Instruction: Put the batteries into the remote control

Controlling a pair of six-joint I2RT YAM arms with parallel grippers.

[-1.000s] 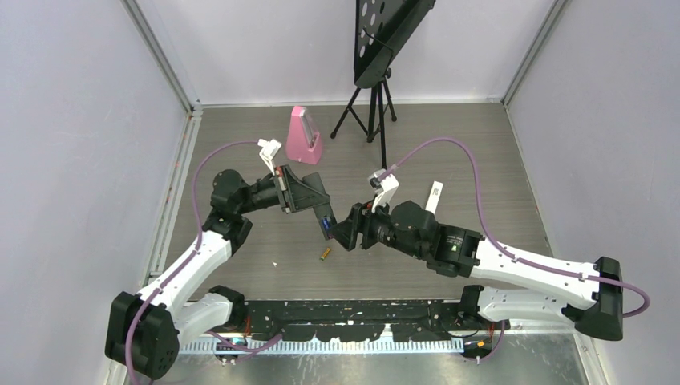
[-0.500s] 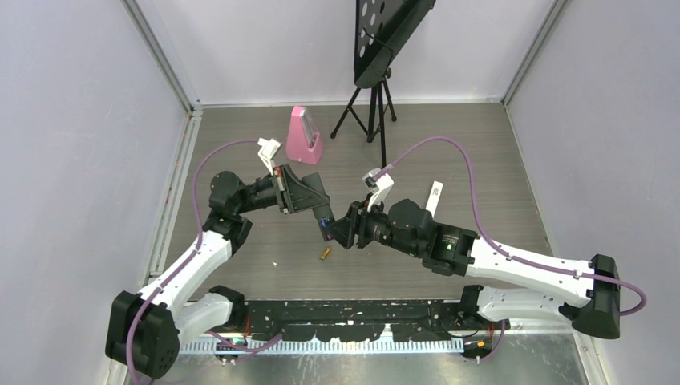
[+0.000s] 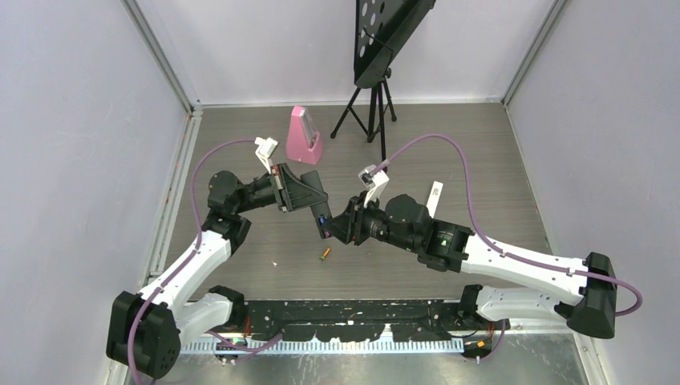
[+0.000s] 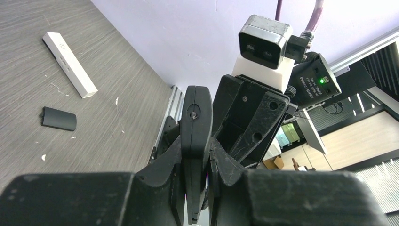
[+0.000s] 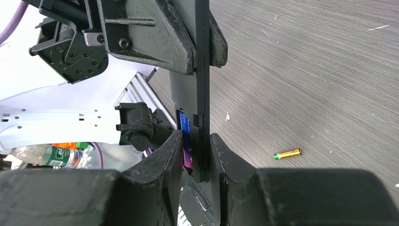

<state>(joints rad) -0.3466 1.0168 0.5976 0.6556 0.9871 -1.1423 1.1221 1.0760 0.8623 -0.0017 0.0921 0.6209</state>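
My left gripper (image 4: 196, 146) is shut on the black remote control (image 4: 196, 122) and holds it on edge above the table. The remote's free end (image 3: 323, 222) points toward my right gripper (image 3: 331, 228). A purple and blue battery (image 5: 186, 136) lies in the remote's open compartment. My right gripper (image 5: 195, 136) has closed over that end, one finger on the battery and the other against the remote's (image 5: 202, 94) back. A gold battery (image 5: 287, 153) with a green tip lies loose on the table (image 3: 325, 255), just below the two grippers. The small black back cover (image 4: 59, 118) lies flat on the table.
A white bar-shaped remote (image 3: 434, 196) lies behind my right arm, also visible as the white remote (image 4: 69, 64) in the left wrist view. A pink wedge-shaped object (image 3: 303, 136) and a black tripod stand (image 3: 373, 104) are at the back. Walls enclose three sides.
My right arm has edged left toward the remote, and its jaws have narrowed from wide apart onto the battery and the remote's end. The left arm has stayed nearly still.
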